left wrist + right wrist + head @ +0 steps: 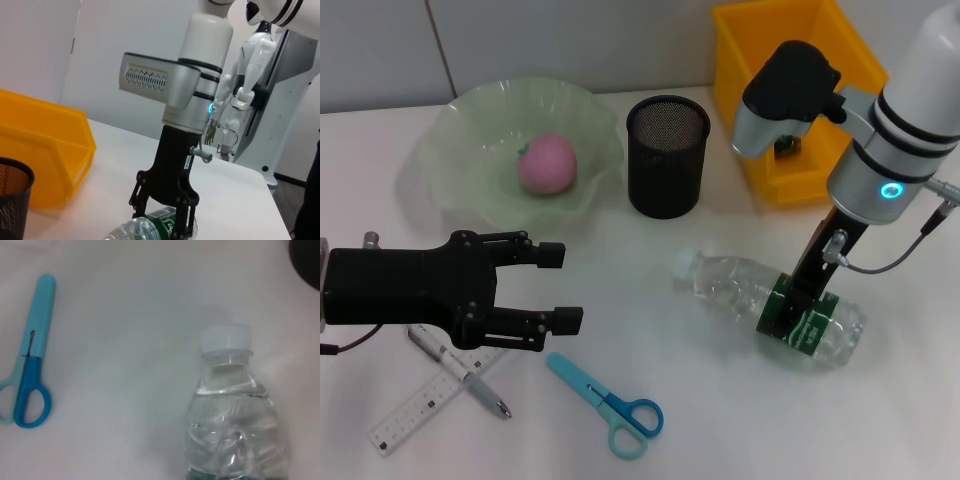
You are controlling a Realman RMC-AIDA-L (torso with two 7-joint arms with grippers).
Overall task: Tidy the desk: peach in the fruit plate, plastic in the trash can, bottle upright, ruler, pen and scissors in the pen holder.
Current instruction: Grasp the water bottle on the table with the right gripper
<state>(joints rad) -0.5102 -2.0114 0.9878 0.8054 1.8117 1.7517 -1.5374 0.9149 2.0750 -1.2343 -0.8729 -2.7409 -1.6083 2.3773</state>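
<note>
The clear bottle (720, 285) lies on its side at the right of the table, white cap pointing left. My right gripper (798, 318) reaches down over its green label, one finger against each side, shut on it; the left wrist view shows this gripper (160, 217) astride the bottle (125, 230). A pink peach (547, 163) rests in the green fruit plate (460, 130). My left gripper (560, 288) hovers open above the pen (470, 378) and the ruler (415, 412). Blue scissors (610, 402) lie near the front edge. The black mesh pen holder (666, 155) stands mid-table. I cannot make out the plastic.
The yellow trash bin (790, 60) stands at the back right behind my right arm, with a small dark item inside. The right wrist view shows the bottle's cap end (226, 337) and the scissors (30, 385) apart on bare white table.
</note>
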